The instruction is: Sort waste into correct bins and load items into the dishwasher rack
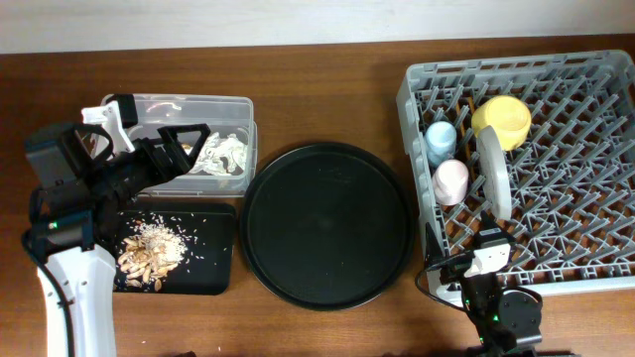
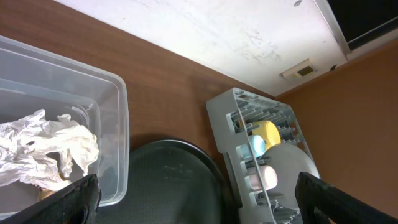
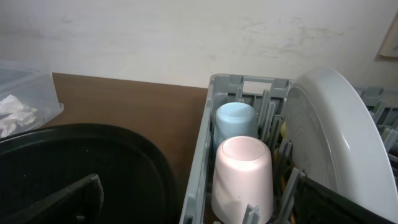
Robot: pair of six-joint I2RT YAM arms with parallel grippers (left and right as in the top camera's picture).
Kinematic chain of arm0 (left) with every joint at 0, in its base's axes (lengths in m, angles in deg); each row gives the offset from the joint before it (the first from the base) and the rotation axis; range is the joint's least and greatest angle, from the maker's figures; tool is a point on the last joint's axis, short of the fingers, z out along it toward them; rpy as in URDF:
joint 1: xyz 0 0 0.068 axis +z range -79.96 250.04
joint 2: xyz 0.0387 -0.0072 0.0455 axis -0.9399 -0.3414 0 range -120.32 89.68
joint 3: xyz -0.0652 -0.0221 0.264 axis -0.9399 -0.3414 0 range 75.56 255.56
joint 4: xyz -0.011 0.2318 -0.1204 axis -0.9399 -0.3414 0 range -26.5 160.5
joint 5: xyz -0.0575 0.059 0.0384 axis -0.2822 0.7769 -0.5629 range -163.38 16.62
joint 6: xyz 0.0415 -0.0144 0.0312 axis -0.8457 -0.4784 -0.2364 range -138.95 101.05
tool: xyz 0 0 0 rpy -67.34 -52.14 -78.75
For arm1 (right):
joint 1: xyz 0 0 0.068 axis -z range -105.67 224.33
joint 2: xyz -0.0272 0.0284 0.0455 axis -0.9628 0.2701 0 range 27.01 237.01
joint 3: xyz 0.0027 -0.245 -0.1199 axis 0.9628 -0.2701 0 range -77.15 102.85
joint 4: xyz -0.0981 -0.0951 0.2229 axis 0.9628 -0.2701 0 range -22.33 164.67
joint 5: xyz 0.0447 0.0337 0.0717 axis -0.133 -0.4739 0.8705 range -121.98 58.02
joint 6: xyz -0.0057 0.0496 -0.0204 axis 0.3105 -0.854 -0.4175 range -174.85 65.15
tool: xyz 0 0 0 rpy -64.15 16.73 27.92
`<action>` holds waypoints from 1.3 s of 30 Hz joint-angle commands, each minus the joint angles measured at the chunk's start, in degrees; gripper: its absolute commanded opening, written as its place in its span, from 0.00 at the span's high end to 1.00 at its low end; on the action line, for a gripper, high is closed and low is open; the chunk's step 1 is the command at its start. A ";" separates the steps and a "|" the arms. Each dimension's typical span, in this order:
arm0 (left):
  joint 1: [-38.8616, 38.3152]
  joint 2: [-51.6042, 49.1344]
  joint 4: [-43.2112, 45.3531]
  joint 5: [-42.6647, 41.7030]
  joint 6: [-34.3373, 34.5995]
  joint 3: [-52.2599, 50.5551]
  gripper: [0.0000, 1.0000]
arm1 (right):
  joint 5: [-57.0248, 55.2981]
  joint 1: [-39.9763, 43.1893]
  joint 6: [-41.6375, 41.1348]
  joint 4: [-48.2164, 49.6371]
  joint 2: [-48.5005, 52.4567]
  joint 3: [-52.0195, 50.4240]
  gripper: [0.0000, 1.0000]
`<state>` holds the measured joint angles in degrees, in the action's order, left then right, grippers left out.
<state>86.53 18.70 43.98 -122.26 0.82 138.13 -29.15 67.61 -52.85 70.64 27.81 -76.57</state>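
Hovering at 9 o'clock over the clear box (image 1: 238, 104) and the flat black tray (image 1: 213, 248), the left end effector (image 2: 196, 186) has its fingers spread wide and nothing between them. The box sits at 10 o'clock on the tabletop (image 1: 327, 99) with a crumpled white napkin (image 1: 220, 154) inside, toward its right end. Just below it, at 8 o'clock, the flat black tray carries a heap of beige-brown food scraps (image 1: 152, 248) with rice-like bits on its left half. A large round black tray (image 1: 327, 223) lies in the middle, bare, between the box and the dishwasher rack (image 1: 417, 79), which fills the 3 o'clock side. Along the rack's left edge the blue cup (image 1: 441, 141) sits just above the pink cup (image 1: 451, 180), both mouth down; the yellow bowl (image 1: 502, 119) rests at their 1 o'clock, and the pale plate (image 1: 495, 171) stands on edge among the pegs just beside the cups. The right end effector (image 3: 199, 183) hangs at 5 o'clock by the rack's near left corner, fully open and gripping nothing, facing the pink cup.
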 commanded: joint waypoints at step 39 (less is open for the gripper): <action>-19.96 70.71 30.05 51.69 -0.11 -55.56 0.01 | -0.09 0.42 0.35 -0.28 -0.55 -0.26 0.01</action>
<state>66.12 88.71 72.90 -71.36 1.04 86.44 -29.17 67.65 -52.85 70.64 27.81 -76.57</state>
